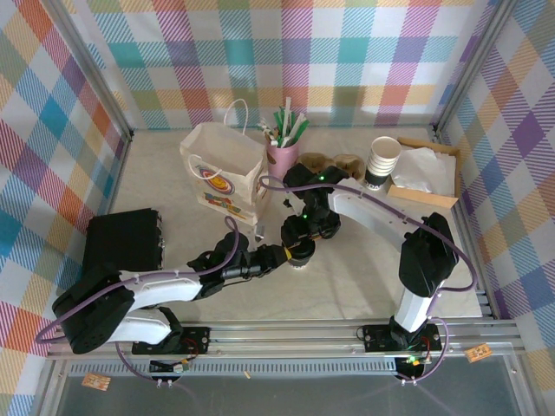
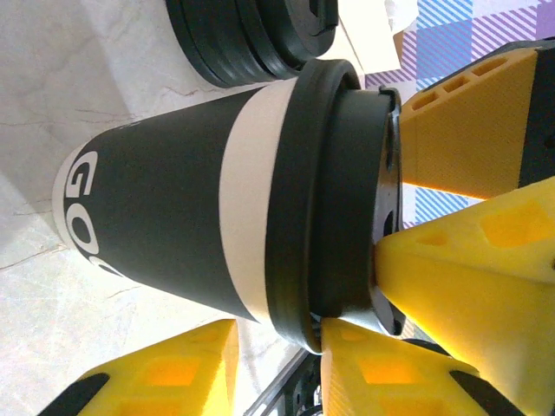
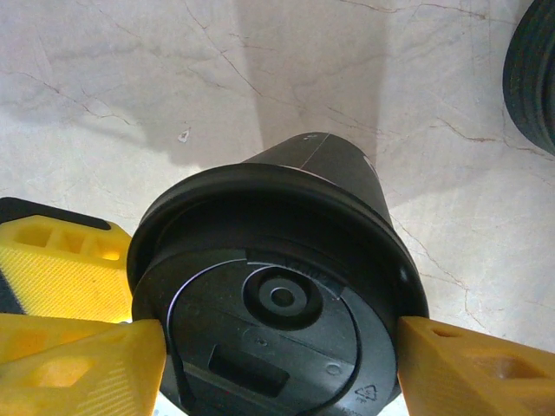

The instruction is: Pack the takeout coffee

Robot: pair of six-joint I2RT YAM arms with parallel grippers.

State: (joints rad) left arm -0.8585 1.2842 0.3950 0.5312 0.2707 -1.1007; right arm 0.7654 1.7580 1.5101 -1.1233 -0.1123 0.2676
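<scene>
The right pincer [image 3: 280,338] clamps the takeout coffee [image 3: 321,169] by its round black lid [image 3: 277,299], with a yellow fingertip [image 3: 451,373] touching the rim on each side. The cup stands upright on the pale, veined table [image 3: 130,87]. A curved black edge [image 3: 533,78] shows at the upper right.

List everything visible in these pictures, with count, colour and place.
takeout coffee: one, black and white with black lid, centre
paper bag: one, white with print, behind centre
cup of straws: one, pink, right of the bag
stack of cups: one, white, back right
cardboard tray: one, brown, back right corner
lid stack: one, black, near the coffee
box: one, black, left edge
left gripper: one, yellow fingers, beside the coffee
right gripper: one, yellow fingers, closed on the lid
</scene>
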